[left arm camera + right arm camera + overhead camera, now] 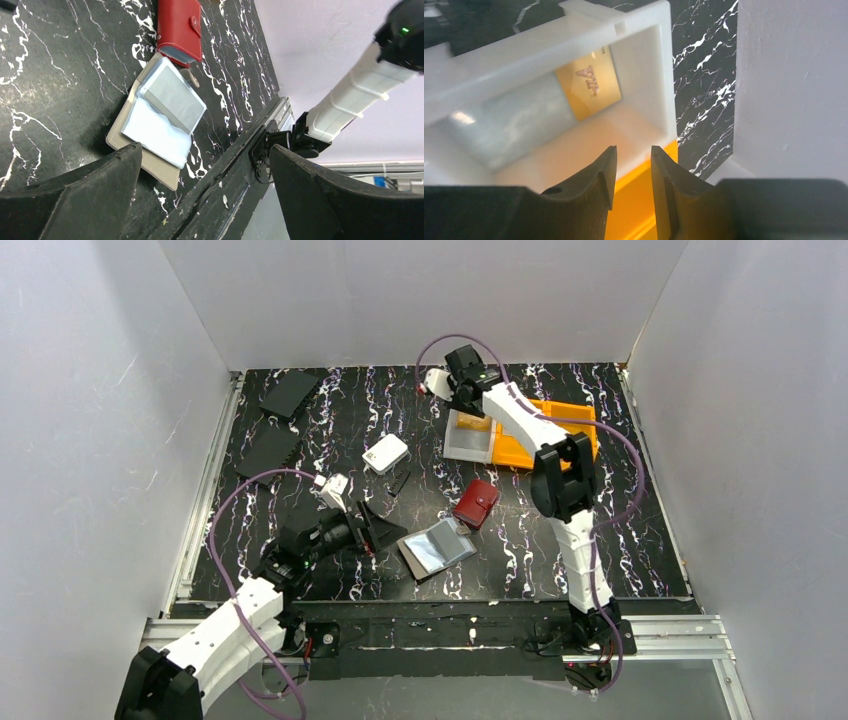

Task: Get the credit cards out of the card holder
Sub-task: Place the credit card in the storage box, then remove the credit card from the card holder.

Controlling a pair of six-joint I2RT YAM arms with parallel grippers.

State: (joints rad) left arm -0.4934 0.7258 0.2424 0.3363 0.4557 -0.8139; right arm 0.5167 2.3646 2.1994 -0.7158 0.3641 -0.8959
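The card holder point(437, 548) lies open near the table's front, its silvery sleeves up point(160, 120). My left gripper point(385, 528) hovers just left of it, jaws wide open and empty point(204, 149). My right gripper point(633, 152) hangs at the back over a white tray point(644, 75), jaws a little open with nothing between them. One credit card lies in that tray: an orange-brown one point(589, 85).
A red wallet point(477, 503) lies shut just behind the card holder point(180, 30). The white tray sits beside an orange tray point(560, 430). A small white box point(385, 453) stands mid-table. Black flat panels point(290, 393) lie at the back left. White walls enclose the table.
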